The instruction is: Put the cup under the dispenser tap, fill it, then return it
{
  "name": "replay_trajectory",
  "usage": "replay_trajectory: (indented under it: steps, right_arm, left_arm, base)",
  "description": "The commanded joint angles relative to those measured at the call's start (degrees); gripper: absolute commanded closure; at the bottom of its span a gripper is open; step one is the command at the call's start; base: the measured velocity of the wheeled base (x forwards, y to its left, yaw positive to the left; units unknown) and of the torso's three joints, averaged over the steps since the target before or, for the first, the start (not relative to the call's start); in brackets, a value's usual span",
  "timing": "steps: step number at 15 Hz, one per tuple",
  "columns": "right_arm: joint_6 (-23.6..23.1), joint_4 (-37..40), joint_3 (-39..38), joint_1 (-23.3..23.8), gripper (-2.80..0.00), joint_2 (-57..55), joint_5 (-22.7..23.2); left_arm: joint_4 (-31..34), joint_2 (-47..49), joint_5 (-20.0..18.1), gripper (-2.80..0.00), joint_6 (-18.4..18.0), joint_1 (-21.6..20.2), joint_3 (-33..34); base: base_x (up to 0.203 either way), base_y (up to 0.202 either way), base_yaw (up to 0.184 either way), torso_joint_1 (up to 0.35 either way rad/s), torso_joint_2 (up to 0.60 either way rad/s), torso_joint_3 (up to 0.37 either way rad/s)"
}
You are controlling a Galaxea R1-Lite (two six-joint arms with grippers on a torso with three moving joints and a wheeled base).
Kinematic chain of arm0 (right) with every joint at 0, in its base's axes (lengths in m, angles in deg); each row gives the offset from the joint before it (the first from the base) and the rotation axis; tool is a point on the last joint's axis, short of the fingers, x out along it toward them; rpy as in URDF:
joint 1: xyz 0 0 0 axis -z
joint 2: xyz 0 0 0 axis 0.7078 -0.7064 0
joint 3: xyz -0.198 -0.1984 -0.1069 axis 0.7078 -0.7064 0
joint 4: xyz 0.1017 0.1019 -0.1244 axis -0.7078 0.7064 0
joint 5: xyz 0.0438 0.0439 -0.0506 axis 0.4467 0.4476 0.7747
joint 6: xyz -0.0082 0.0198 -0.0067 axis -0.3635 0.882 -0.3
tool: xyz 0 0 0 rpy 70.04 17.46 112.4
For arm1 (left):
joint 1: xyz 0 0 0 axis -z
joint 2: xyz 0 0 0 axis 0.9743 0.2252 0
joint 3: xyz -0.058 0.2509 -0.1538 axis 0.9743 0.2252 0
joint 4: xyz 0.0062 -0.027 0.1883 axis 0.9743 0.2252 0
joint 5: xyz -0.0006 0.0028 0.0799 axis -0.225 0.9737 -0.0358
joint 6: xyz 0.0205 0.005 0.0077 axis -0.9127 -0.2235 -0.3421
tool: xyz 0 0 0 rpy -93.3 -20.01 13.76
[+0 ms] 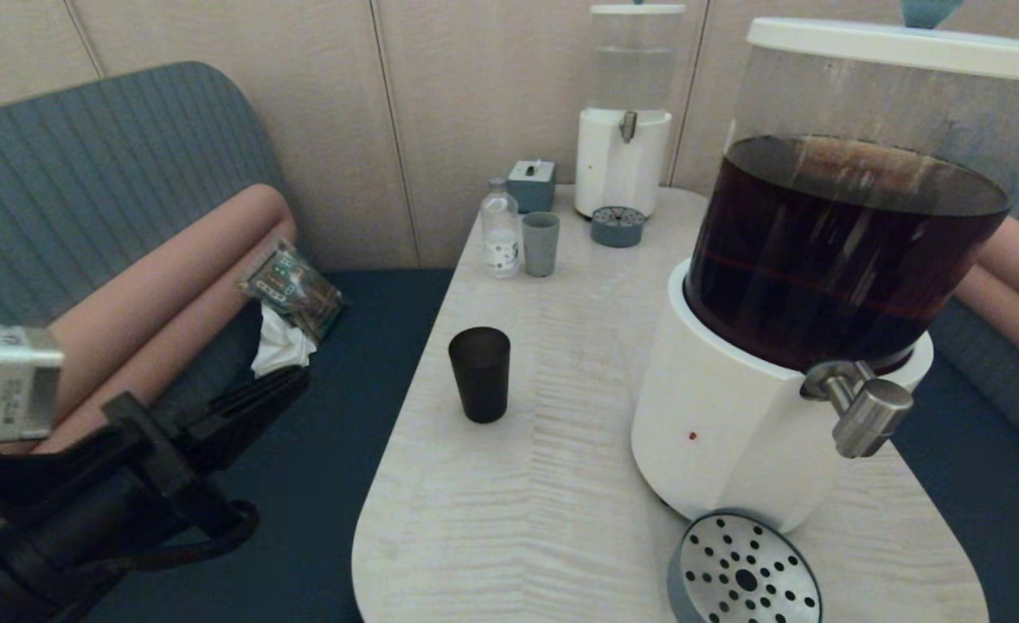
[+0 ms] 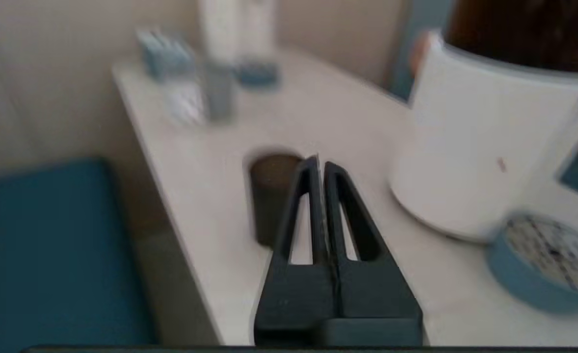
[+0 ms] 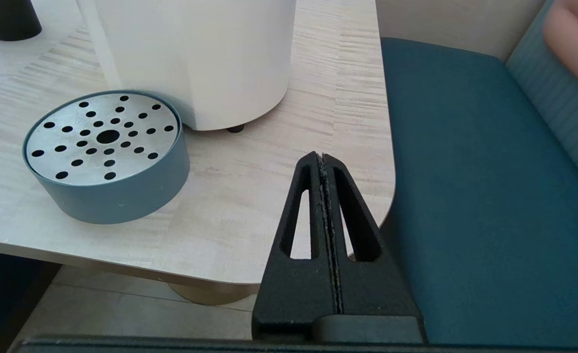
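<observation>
My left end effector (image 2: 321, 169) hangs off the tabletop's left edge with its fingers pressed together, grasping nothing, and points toward the small black matte plastic tumbler. My right end effector (image 3: 322, 162) is likewise clenched and empty, parked low over the near right corner of the pale wood-grain tabletop (image 1: 561, 484).

Nearest me on that tabletop sits the round blue-grey drip tray with a perforated steel top (image 1: 745, 571), directly below the stubby brushed-steel dispenser tap (image 1: 864, 414) of the big white-based dispenser of dark brown liquid (image 1: 734, 433). Nothing stands on the tray.

Further in, the black tumbler (image 1: 479, 374) stands upright on the tabletop's left half, well apart from the tap. At the far end are a paler grey-blue cup (image 1: 541, 244), a clear bottle (image 1: 501, 229) and a smaller dispenser (image 1: 624, 112).

I judge the task all but done: the tumbler is back on the tabletop and my left arm is withdrawing.
</observation>
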Motion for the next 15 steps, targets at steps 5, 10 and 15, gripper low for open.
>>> replay_trajectory:
  steps: [5, 10, 15]
  right_arm:
    - [-0.06, -0.03, -0.18, -0.01, 0.0, 0.06, 0.04]
    - [-0.06, -0.03, -0.18, 0.01, 0.0, 0.02, 0.04]
    - [-0.06, -0.03, -0.18, -0.07, 0.0, 0.1, 0.04]
  left_arm:
    - [8.4, -24.07, -0.37, 0.0, 0.22, -8.22, -0.52]
    - [15.41, -42.86, -0.42, 0.0, 0.43, -14.11, 0.81]
    - [25.12, -58.06, -0.1, 0.0, 0.54, -15.21, 3.03]
  base:
    - [0.0, 0.0, 0.0, 0.0, 0.0, 0.0]
    - [0.0, 0.0, 0.0, 0.0, 0.0, 0.0]
    - [0.0, 0.0, 0.0, 0.0, 0.0, 0.0]
